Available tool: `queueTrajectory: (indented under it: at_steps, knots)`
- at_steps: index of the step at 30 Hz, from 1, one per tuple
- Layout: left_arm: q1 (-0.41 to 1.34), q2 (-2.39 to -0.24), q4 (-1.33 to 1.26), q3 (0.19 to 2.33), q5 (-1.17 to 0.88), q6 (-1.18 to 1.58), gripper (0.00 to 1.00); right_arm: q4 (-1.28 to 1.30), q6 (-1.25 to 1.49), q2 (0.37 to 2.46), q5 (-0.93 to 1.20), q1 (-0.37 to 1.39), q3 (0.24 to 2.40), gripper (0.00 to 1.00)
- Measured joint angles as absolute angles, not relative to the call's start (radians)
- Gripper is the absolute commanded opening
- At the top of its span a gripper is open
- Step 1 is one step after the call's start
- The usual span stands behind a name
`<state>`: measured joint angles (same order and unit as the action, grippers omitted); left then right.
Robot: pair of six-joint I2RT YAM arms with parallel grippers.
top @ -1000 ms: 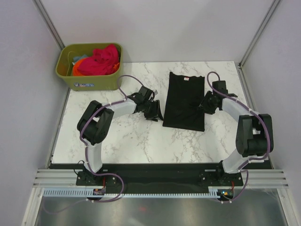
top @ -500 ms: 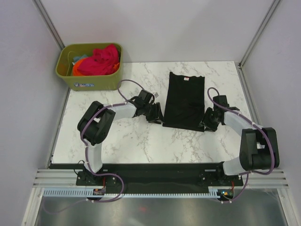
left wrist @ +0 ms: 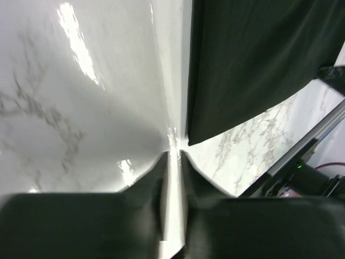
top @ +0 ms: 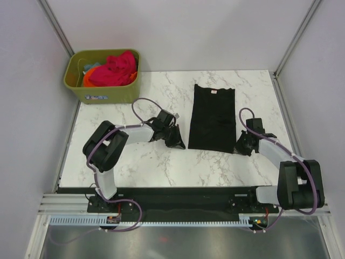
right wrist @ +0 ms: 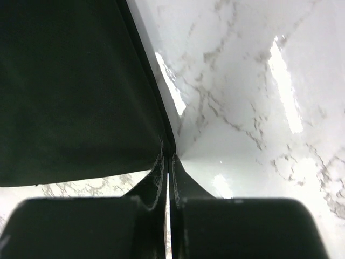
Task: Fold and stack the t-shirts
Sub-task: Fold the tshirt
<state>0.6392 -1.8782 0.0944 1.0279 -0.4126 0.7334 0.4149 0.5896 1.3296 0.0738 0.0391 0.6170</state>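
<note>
A black t-shirt (top: 213, 116) lies flat on the marble table (top: 145, 162), folded into a long strip with its neck label at the far end. My left gripper (top: 177, 141) sits low at the strip's near left corner. In the left wrist view this gripper (left wrist: 172, 154) is shut, the cloth corner (left wrist: 190, 141) lying just past its tips and only table showing in the slit. My right gripper (top: 241, 145) is at the near right corner. In its wrist view it (right wrist: 168, 157) is shut, with the black t-shirt's corner (right wrist: 164, 147) running into its tips.
An olive-green bin (top: 102, 93) stands at the far left corner, holding a pink-red t-shirt (top: 114, 69), an orange one (top: 89, 79) and a bit of teal cloth (top: 92, 66). Walls close in the table on the left, right and far sides.
Both grippers slid from the shirt's long sides toward me to its near corners. They stood open before and are now shut. The shirt's near end looks slightly closer to me.
</note>
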Motion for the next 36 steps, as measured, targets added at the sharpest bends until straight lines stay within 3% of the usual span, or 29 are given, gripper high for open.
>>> queueTrajectory:
  at_steps: [3, 6, 10, 12, 16, 26, 29, 31, 33, 36]
  knots:
    - [0.665, -1.819, 0.100, 0.991, -0.383, 0.760, 0.42, 0.434, 0.595, 1.271, 0.069, 0.039, 0.579, 0.00]
    - [0.682, -1.764, 0.102, 0.969, -0.359, 0.779, 0.44, 0.445, 0.604, 1.222, 0.070, 0.039, 0.538, 0.01]
    - [0.697, -1.719, 0.094, 0.965, -0.342, 0.799, 0.49, 0.449, 0.630, 1.192, 0.068, 0.039, 0.518, 0.39]
    - [0.707, -1.717, 0.075, 0.961, -0.342, 0.813, 0.50, 0.450, 0.643, 1.184, 0.068, 0.040, 0.520, 0.48]
    - [0.734, -1.722, 0.041, 0.941, -0.343, 0.852, 0.52, 0.479, 0.686, 1.150, 0.052, 0.039, 0.519, 0.50]
    - [0.763, -1.843, -0.087, 0.934, -0.349, 0.965, 0.50, 0.472, 0.787, 1.088, 0.000, 0.039, 0.485, 0.44]
    - [0.764, -1.848, -0.101, 0.934, -0.342, 0.981, 0.47, 0.464, 0.799, 1.085, -0.015, 0.039, 0.463, 0.38]
    - [0.764, -1.851, -0.102, 0.934, -0.336, 0.987, 0.42, 0.458, 0.805, 1.071, -0.025, 0.039, 0.452, 0.25]
    - [0.765, -1.854, -0.102, 0.934, -0.326, 0.995, 0.26, 0.451, 0.814, 1.054, -0.031, 0.039, 0.434, 0.07]
    - [0.765, -1.864, -0.099, 0.934, -0.311, 1.003, 0.03, 0.448, 0.815, 1.039, -0.036, 0.039, 0.426, 0.00]
